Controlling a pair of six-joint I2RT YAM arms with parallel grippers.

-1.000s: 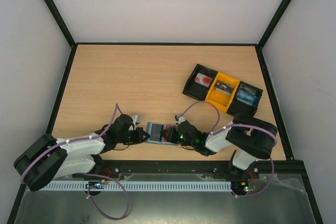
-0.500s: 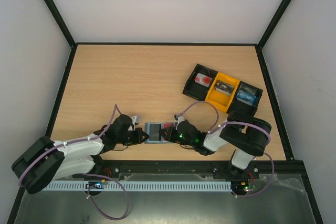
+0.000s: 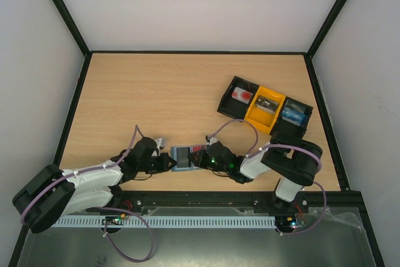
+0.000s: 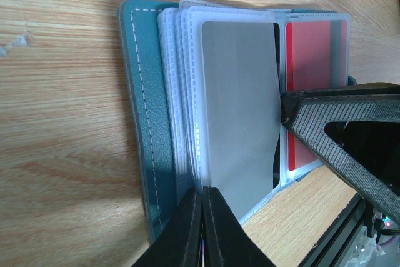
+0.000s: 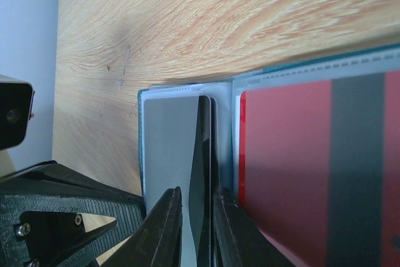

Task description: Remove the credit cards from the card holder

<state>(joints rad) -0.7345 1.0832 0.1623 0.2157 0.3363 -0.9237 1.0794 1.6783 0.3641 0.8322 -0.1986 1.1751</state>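
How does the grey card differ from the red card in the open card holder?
The grey card is plain; the red card carries a dark stripe. The grey card tops the sleeve stack beside the stitched cover; the red card lies on the opposite page. Both sit in clear sleeves of the card holder.

I'm looking down on a pale wood-grain desk (image 3: 156, 92) with two things lying on it. Close to the near edge, roughly midway across, the card holder (image 3: 183, 157) lies open, its teal stitched cover flat against the wood and its clear sleeves fanned upward (the wrist cameras show this best). Well apart from it, toward the right, a three-compartment tray (image 3: 252, 108) sits at a slant, black, yellow, black. I can't make out its contents from overhead.
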